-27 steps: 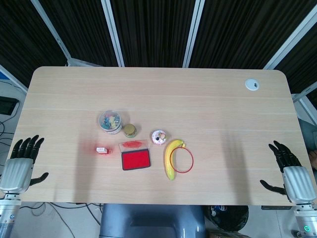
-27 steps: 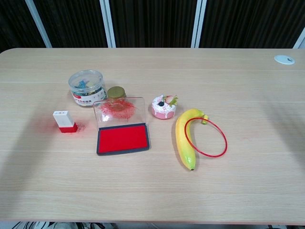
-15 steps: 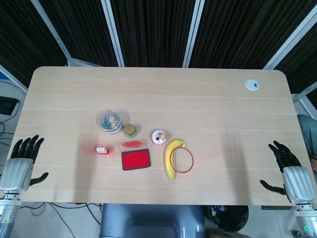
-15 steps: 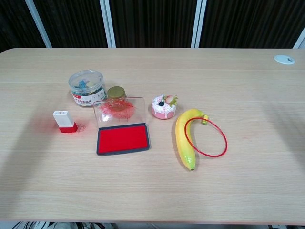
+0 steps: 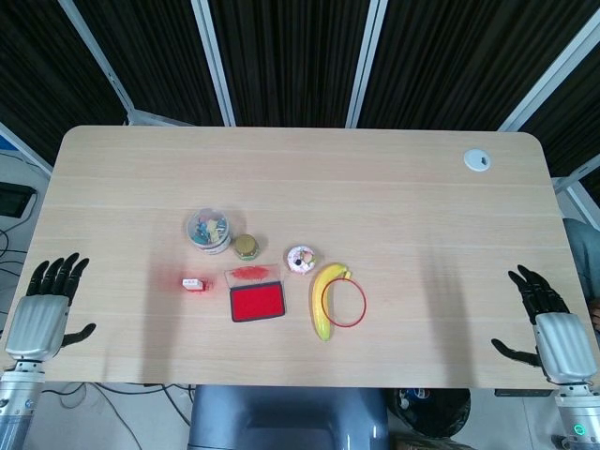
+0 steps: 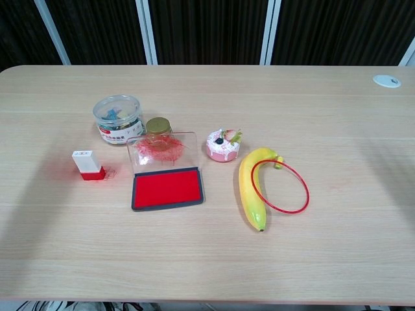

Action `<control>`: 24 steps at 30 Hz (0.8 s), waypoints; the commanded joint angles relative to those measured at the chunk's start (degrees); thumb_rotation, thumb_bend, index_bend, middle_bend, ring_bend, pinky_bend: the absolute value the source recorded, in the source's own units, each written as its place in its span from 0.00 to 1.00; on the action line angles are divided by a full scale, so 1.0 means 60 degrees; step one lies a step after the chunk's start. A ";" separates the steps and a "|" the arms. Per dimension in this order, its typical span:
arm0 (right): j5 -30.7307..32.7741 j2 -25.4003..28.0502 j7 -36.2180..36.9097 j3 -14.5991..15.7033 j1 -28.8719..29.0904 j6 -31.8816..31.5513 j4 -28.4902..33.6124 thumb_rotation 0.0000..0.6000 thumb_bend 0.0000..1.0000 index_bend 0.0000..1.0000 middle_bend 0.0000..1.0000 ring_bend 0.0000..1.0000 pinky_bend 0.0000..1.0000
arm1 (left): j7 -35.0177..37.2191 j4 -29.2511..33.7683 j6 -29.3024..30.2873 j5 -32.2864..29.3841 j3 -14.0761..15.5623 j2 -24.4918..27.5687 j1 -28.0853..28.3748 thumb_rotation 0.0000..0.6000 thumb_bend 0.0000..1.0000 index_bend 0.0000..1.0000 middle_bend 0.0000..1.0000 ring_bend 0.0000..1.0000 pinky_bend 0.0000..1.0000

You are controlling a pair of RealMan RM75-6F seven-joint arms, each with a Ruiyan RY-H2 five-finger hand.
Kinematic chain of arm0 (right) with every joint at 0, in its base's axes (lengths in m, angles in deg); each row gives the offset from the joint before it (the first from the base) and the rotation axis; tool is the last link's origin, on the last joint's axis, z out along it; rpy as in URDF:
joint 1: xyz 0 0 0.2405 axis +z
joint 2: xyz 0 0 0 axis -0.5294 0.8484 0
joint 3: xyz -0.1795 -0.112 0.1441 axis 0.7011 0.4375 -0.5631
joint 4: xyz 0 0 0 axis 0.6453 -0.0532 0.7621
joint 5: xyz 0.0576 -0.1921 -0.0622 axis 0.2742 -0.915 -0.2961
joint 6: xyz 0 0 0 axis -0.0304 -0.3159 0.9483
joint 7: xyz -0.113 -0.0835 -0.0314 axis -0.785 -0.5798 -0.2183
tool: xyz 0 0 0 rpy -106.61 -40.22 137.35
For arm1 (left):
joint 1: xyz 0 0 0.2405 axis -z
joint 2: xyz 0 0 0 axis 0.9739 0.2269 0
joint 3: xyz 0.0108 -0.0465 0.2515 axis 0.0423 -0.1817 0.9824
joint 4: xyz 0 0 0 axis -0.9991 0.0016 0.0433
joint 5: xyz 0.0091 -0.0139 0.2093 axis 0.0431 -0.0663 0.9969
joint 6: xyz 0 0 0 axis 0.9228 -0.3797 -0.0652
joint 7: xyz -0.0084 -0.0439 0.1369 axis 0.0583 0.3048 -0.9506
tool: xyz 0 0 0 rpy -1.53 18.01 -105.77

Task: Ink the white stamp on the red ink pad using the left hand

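A small white stamp (image 6: 87,164) with a red base stands upright on the table, left of the red ink pad (image 6: 167,188); the stamp (image 5: 192,283) and pad (image 5: 257,303) also show in the head view. The pad's clear lid is propped open behind it. My left hand (image 5: 44,304) hovers over the table's left front corner, fingers spread, holding nothing, far from the stamp. My right hand (image 5: 548,324) is over the right front corner, also empty with fingers apart. Neither hand shows in the chest view.
A clear jar of clips (image 6: 118,119) and a small gold-lidded jar (image 6: 157,127) stand behind the pad. A pink toy cake (image 6: 223,144), a banana (image 6: 250,188) and a red ring (image 6: 281,186) lie to the right. A white grommet (image 5: 477,159) sits far right.
My left hand has shifted slightly right and down at the table's edge. Everything on the table stays where it was.
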 commanded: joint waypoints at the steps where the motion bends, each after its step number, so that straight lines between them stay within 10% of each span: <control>1: 0.0009 0.0009 0.0037 0.0008 0.0005 0.0029 0.0008 1.00 0.11 0.00 0.00 0.00 0.18 | -0.0179 0.0057 -0.0128 -0.0014 -0.0085 -0.0028 0.0145 1.00 0.08 0.00 0.00 0.00 0.07; 24: 0.0228 0.0127 0.0390 -0.0011 0.0045 0.0271 0.0140 1.00 0.11 0.00 0.00 0.00 0.18 | -0.3160 -0.0413 -0.3098 -0.2824 -0.1312 -0.1915 0.2838 1.00 0.20 0.26 0.21 0.11 0.22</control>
